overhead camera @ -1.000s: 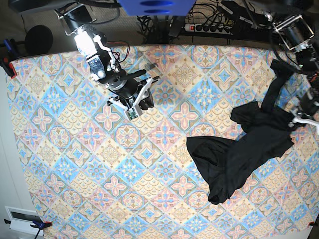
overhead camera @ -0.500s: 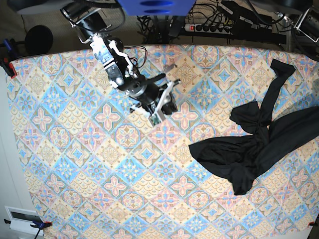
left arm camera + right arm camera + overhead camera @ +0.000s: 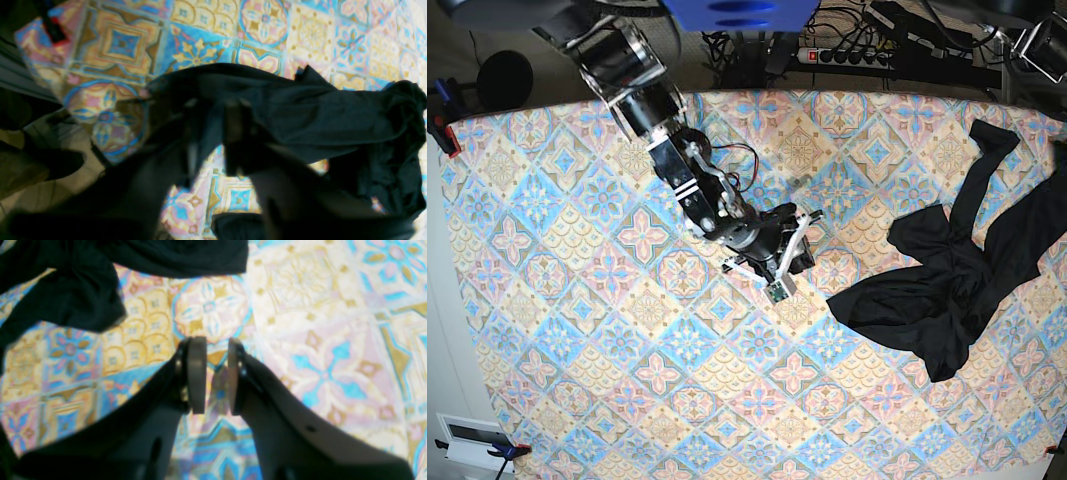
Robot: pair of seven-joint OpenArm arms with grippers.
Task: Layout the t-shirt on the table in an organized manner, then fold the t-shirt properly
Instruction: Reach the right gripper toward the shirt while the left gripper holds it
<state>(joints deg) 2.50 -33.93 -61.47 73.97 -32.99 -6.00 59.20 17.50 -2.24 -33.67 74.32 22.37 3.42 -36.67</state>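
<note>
The counter [image 3: 547, 300] takes up nearly the whole base view, its tiled cloth of blue, pink, yellow and cream running edge to edge. On it, out at about three o'clock, lies the t-shirt [image 3: 947, 300] – black, plain and rumpled, not spread flat. One long strip of it stretches up toward two o'clock near the counter's far edge, and a broader flap points down toward four o'clock. The right arm [image 3: 687, 180] comes in from eleven o'clock and reaches diagonally to the middle of the counter. Its claw [image 3: 803, 240] sits low over bare cloth close to the centre, pointing toward five o'clock, near the shirt's nearest edge but apart from it. From that arm's own camera the right claw [image 3: 213, 350] has its two pads standing a narrow way apart with nothing between them, only patterned cloth below. The shirt [image 3: 83, 290] is bunched off at ten to eleven o'clock, clear of the pads. The left wrist camera is badly blurred. The left claw [image 3: 213, 126] shows as two dark fingers with a gap between them – apart, as far as I can make out. The black shirt [image 3: 317, 116] is draped right behind and around them, and I cannot tell whether any fabric touches them. A small red clamp [image 3: 56, 31] grips the counter's corner at eleven o'clock in that view.
</note>
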